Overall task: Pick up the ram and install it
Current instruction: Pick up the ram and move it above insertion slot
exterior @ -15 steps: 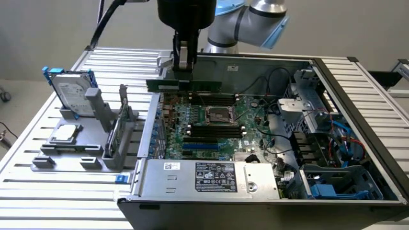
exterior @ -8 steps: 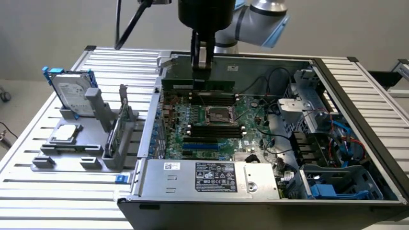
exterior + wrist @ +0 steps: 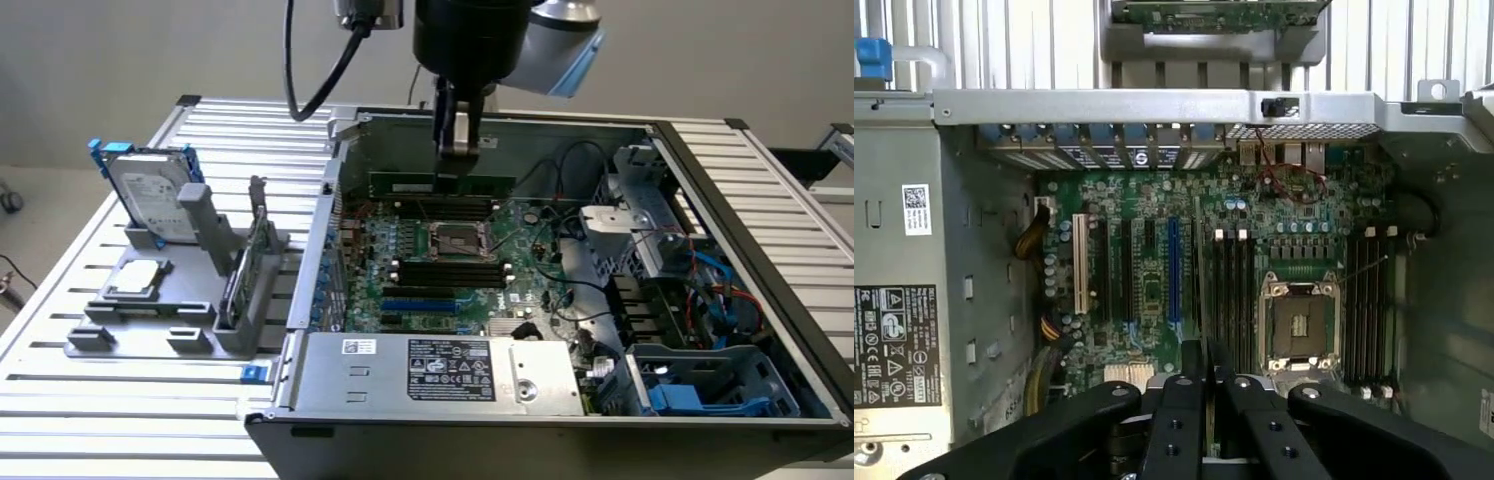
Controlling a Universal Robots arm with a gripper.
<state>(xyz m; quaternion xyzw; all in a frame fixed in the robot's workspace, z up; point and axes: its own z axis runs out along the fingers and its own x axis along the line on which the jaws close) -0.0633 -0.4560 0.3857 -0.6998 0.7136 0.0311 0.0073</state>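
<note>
On the left, a silver hard drive (image 3: 154, 195) stands in a grey rack (image 3: 147, 320). Over the far black memory slots (image 3: 447, 208) of the open grey computer case (image 3: 400, 140), the black gripper (image 3: 454, 165) has its jaws clamped mid-length on the thin green circuit-board ram (image 3: 400, 184), which is probably light, stiff and fragile, best pinched by its flat faces

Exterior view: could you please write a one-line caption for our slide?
The hand holds the ram over the motherboard inside the open computer case.
</note>
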